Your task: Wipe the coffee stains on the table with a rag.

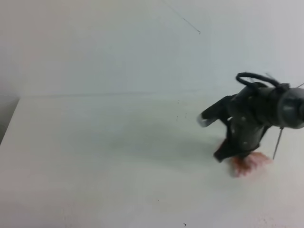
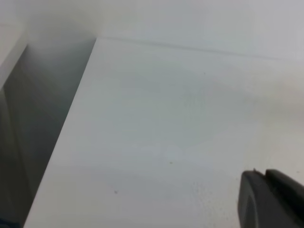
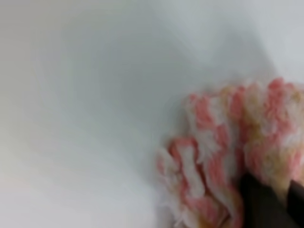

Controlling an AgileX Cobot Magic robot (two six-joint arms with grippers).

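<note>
My right gripper (image 1: 236, 156) reaches down at the right of the white table (image 1: 104, 152) and is shut on the pink-and-white rag (image 1: 250, 164), pressing it onto the surface. In the right wrist view the fluffy rag (image 3: 223, 142) shows tan stained patches, and dark fingertips (image 3: 261, 204) pinch it at the bottom right. No coffee stain shows on the table in any view; any under the rag is hidden. Only a dark piece of my left gripper (image 2: 273, 202) shows in the left wrist view, low over the table (image 2: 166, 118).
The table's left edge (image 2: 61, 137) drops off to a dark gap. A pale wall (image 1: 118, 42) rises behind the table's far edge. A few tiny dark specks (image 2: 115, 192) dot the surface.
</note>
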